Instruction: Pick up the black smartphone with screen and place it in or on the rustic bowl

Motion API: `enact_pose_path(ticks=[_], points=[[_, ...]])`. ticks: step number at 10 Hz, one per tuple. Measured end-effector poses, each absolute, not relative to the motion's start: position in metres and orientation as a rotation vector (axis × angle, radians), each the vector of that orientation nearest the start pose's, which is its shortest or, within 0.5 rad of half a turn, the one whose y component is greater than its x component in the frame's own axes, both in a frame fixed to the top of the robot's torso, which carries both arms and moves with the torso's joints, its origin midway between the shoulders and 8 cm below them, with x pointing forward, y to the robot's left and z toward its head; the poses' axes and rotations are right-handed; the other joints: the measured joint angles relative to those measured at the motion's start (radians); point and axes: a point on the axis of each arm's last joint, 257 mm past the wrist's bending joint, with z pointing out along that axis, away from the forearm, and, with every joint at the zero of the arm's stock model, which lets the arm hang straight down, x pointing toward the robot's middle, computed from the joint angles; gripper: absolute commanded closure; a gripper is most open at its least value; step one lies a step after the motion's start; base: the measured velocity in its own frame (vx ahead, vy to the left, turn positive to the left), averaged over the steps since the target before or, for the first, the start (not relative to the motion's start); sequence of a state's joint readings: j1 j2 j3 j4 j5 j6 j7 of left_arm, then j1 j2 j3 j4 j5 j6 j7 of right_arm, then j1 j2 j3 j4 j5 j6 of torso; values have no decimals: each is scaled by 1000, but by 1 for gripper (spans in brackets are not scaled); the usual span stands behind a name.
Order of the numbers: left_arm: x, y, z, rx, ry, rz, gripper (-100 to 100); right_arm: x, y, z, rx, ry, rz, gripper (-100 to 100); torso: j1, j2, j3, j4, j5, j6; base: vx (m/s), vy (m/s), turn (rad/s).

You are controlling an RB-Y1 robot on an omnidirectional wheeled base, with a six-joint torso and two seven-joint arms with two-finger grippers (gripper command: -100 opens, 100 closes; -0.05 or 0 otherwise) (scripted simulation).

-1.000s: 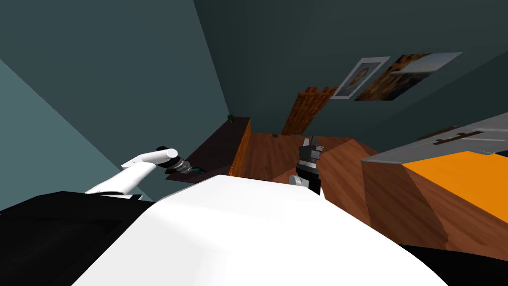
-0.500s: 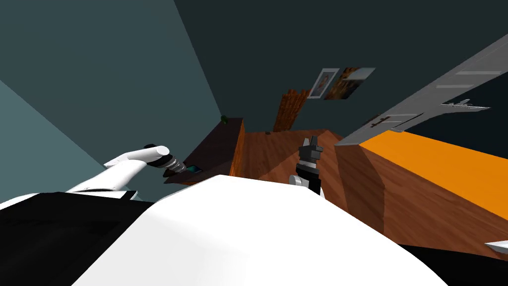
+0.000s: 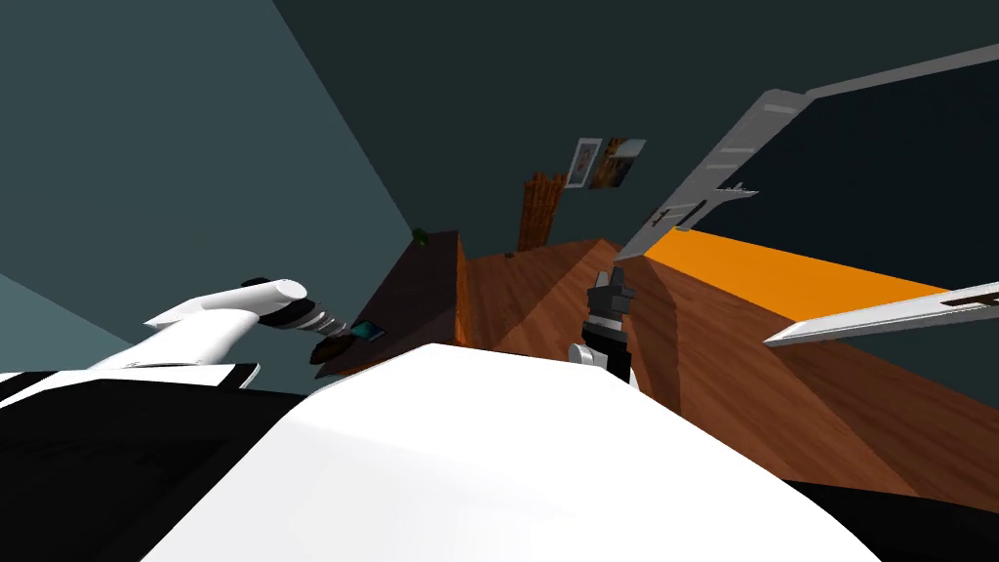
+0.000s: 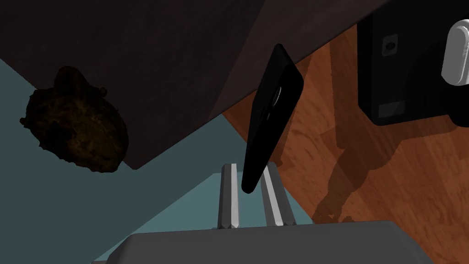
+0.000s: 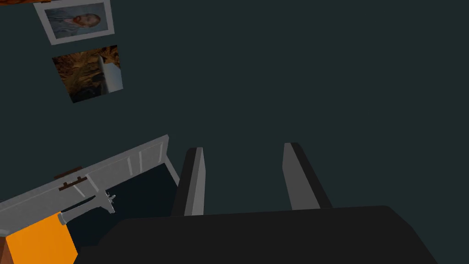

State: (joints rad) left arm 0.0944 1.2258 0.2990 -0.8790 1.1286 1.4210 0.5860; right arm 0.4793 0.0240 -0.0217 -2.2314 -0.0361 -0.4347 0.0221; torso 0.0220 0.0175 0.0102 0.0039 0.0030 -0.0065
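The left gripper (image 4: 249, 170) has its two fingers closed on the lower end of the black smartphone (image 4: 274, 114), pressing its flat faces. The phone's long axis runs out past the fingertips, leaning away from the bowl's side. The rustic bowl (image 4: 75, 123), dark brown and lumpy, sits at the edge of a dark table (image 4: 174, 55), ahead of these fingertips and well off to one side. The right gripper (image 5: 245, 158) has its fingers spread and holds nothing.
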Motion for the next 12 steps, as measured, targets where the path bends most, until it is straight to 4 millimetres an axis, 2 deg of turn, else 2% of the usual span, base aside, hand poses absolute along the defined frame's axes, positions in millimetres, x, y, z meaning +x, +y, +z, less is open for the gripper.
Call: enact_pose_path(ticks=[2, 6, 9, 12], points=[[169, 719, -280, -3046, 159, -18, 100, 363, -295, -3, 765, 638, 1268, 0, 10, -5, -2, -1, 2, 0, -211, 247, -327], [145, 736, -261, -3059, -156, -20, 100, 363, -295, -3, 765, 638, 1267, 0, 13, -11, -6, -2, 3, 0, -195, 241, -306], [130, 740, -253, -3059, -314, -15, 100, 363, -295, -3, 765, 638, 1267, 0, 5, -17, -9, -3, 2, -1, -124, 142, -136], [117, 741, -247, -3057, -469, -11, 100, 363, -296, -4, 765, 638, 1267, 0, 7, -20, -11, -4, 3, -2, -103, 162, -130]])
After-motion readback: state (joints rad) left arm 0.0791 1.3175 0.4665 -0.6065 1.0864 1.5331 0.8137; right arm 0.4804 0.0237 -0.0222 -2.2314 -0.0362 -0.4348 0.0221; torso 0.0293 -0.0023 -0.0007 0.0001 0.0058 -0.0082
